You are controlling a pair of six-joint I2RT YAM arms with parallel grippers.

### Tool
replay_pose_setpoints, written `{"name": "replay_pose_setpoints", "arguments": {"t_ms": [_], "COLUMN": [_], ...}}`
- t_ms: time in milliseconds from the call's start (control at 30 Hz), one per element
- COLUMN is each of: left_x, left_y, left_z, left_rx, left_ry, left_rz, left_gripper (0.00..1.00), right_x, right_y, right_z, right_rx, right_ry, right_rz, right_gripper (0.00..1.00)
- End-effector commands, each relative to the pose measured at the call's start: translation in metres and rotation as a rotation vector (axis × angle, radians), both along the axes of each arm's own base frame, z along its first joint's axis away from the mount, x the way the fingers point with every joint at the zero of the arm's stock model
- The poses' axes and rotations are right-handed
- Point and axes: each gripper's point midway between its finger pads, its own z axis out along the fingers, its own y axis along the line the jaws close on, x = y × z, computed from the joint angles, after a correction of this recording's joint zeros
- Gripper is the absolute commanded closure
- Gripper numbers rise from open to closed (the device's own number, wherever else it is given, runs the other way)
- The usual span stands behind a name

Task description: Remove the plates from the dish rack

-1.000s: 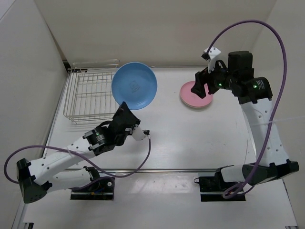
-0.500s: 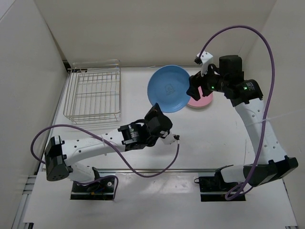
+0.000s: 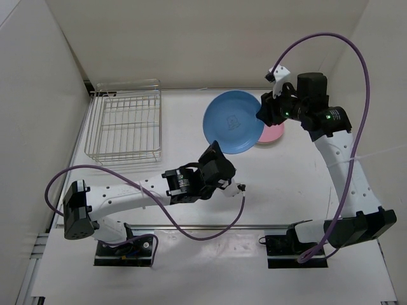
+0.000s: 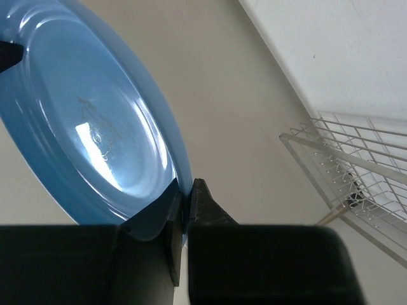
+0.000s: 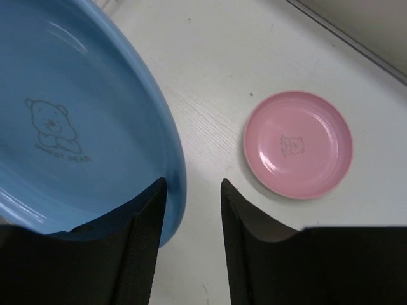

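Note:
A light blue plate (image 3: pixel 233 121) hangs tilted above the table's middle, and my left gripper (image 3: pixel 215 150) is shut on its lower rim. In the left wrist view both fingers pinch that blue plate (image 4: pixel 82 127) at its edge, the left gripper (image 4: pixel 184 190) below it. My right gripper (image 3: pixel 264 113) is open at the plate's right edge. In the right wrist view one finger lies over the blue plate (image 5: pixel 63 127) and the other beyond its rim, with a gap at the right gripper (image 5: pixel 192 184). A pink plate (image 3: pixel 275 133) (image 5: pixel 297 143) lies flat on the table. The wire dish rack (image 3: pixel 158 121) (image 4: pixel 356 171) holds no plates.
White walls close in the table at the back and on both sides. The rack stands in the back-left corner against the left wall. Purple cables loop from both arms, one above the right arm and one low over the table's front.
My left arm carried the blue plate rightward from beside the rack to the right gripper. The right gripper stayed in about the same place near the pink plate, and its jaws narrowed.

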Motion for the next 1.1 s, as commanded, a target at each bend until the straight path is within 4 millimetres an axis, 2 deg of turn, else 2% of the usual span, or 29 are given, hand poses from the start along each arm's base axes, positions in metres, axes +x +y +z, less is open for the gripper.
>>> {"name": "replay_pose_setpoints", "arguments": {"t_ms": [0, 100, 133, 167, 200, 267, 300, 333, 400, 433, 467, 500, 567, 600, 667, 733, 767, 800, 833, 867, 900, 933, 967, 1000, 1067], "left_x": [0.001, 0.001, 0.001, 0.001, 0.002, 0.001, 0.001, 0.004, 0.007, 0.011, 0.014, 0.017, 0.017, 0.02, 0.027, 0.033, 0.043, 0.046, 0.051, 0.056, 0.067, 0.071, 0.076, 0.088, 0.101], "left_y": [-0.001, -0.002, -0.003, -0.004, -0.005, -0.002, -0.002, 0.001, 0.005, 0.009, 0.011, 0.014, 0.012, 0.012, 0.01, 0.007, 0.013, 0.017, 0.021, 0.025, 0.035, 0.046, 0.052, 0.073, 0.094], "left_z": [0.023, 0.029, 0.026, 0.024, 0.026, 0.026, 0.027, 0.023, 0.026, 0.026, 0.026, 0.027, 0.034, 0.044, 0.051, 0.073, 0.078, 0.097, 0.105, 0.111, 0.13, 0.129, 0.133, 0.146, 0.15], "left_rx": [-0.09, -0.134, -0.125, -0.136, -0.141, -0.149, -0.149, -0.14, -0.149, -0.148, -0.156, -0.164, -0.226, -0.268, -0.303, -0.386, -0.434, -0.47, -0.498, -0.519, -0.6, -0.585, -0.616, -0.704, -0.791], "left_ry": [-0.036, -0.049, -0.053, -0.057, -0.064, -0.066, -0.066, -0.064, -0.068, -0.069, -0.066, -0.069, -0.054, -0.053, -0.051, -0.047, -0.035, -0.033, -0.031, -0.025, -0.027, -0.002, 0.019, 0.036, 0.049], "left_rz": [0.016, 0.016, 0.012, 0.012, 0.009, 0.009, 0.009, 0.019, 0.03, 0.042, 0.055, 0.066, 0.072, 0.078, 0.099, 0.125, 0.169, 0.188, 0.208, 0.23, 0.289, 0.329, 0.351, 0.413, 0.477], "left_gripper": [0.89, 0.89, 0.89, 0.89, 0.89, 0.89, 0.89, 0.89, 0.83, 0.72, 0.67, 0.64, 0.57, 0.55, 0.49, 0.44, 0.42, 0.41, 0.41, 0.41, 0.43, 0.44, 0.48, 0.48, 0.47], "right_x": [-0.002, -0.003, -0.007, -0.009, -0.008, -0.01, -0.01, -0.009, -0.006, -0.003, -0.001, 0.0, 0.009, 0.013, 0.03, 0.047, 0.056, 0.061, 0.07, 0.077, 0.078, 0.088, 0.093, 0.101, 0.114], "right_y": [0.011, 0.012, 0.019, 0.022, 0.02, 0.021, 0.019, 0.016, 0.012, 0.009, 0.005, 0.004, -0.007, -0.009, -0.035, -0.059, -0.073, -0.081, -0.097, -0.105, -0.106, -0.117, -0.121, -0.128, -0.133], "right_z": [0.006, 0.005, 0.004, 0.005, 0.004, 0.001, 0.002, 0.002, -0.002, 0.0, -0.005, 0.0, -0.008, -0.005, -0.009, -0.017, -0.021, -0.027, -0.035, -0.037, -0.041, -0.057, -0.056, -0.071, -0.075], "right_rx": [0.074, 0.134, 0.168, 0.185, 0.201, 0.219, 0.231, 0.238, 0.232, 0.241, 0.235, 0.24, 0.246, 0.25, 0.247, 0.243, 0.24, 0.238, 0.241, 0.241, 0.257, 0.258, 0.267, 0.287, 0.288], "right_ry": [0.001, 0.043, 0.069, 0.079, 0.098, 0.114, 0.121, 0.127, 0.133, 0.129, 0.138, 0.116, 0.133, 0.119, 0.112, 0.118, 0.118, 0.13, 0.152, 0.156, 0.185, 0.232, 0.24, 0.294, 0.301], "right_rz": [0.04, 0.061, 0.102, 0.116, 0.113, 0.134, 0.129, 0.115, 0.094, 0.08, 0.059, 0.048, -0.023, -0.047, -0.204, -0.319, -0.399, -0.421, -0.478, -0.497, -0.484, -0.508, -0.509, -0.517, -0.527], "right_gripper": [0.58, 0.59, 0.59, 0.64, 0.76, 0.85, 0.98, 1.0, 1.0, 1.0, 1.0, 1.0, 1.0, 1.0, 1.0, 1.0, 1.0, 1.0, 1.0, 1.0, 1.0, 1.0, 1.0, 1.0, 1.0]}}
